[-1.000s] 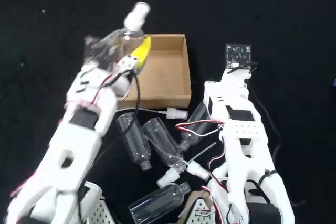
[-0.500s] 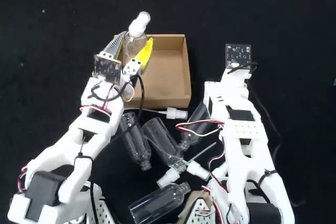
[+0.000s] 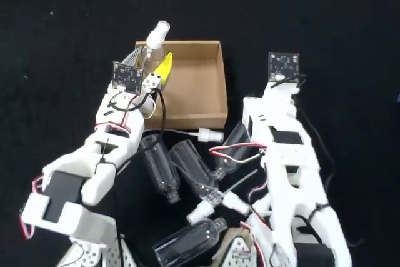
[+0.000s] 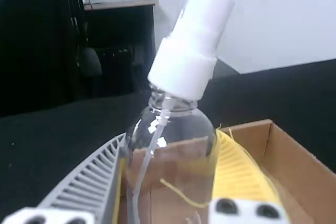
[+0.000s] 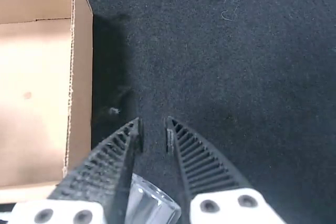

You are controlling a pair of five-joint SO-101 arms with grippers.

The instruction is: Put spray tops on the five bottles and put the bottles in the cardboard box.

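My left gripper [image 3: 154, 54] is shut on a clear bottle [image 3: 152, 53] with a white spray top [image 3: 160, 30]. It holds the bottle tilted over the back left corner of the cardboard box [image 3: 187, 119]. In the left wrist view the bottle [image 4: 170, 145] sits between the grey finger and the yellow finger [image 4: 241, 177] of that gripper [image 4: 172, 136], above the box [image 4: 283, 156]. My right gripper [image 5: 153, 124] hangs low over the black table just right of the box [image 5: 37, 77]. It is open by a narrow gap, and a clear bottle [image 5: 149, 203] lies under it.
Several uncapped clear bottles lie in front of the box, among them one at the left [image 3: 159, 167], one in the middle [image 3: 194, 170] and one near the front edge [image 3: 187, 242]. Loose spray tops [image 3: 209, 134] [image 3: 215, 203] lie among them. The right arm [image 3: 287, 173] stands folded beside them.
The left arm has swung round and brought the capped bottle down and slightly left, toward the box's back left corner. The right arm and the loose bottles have not moved.
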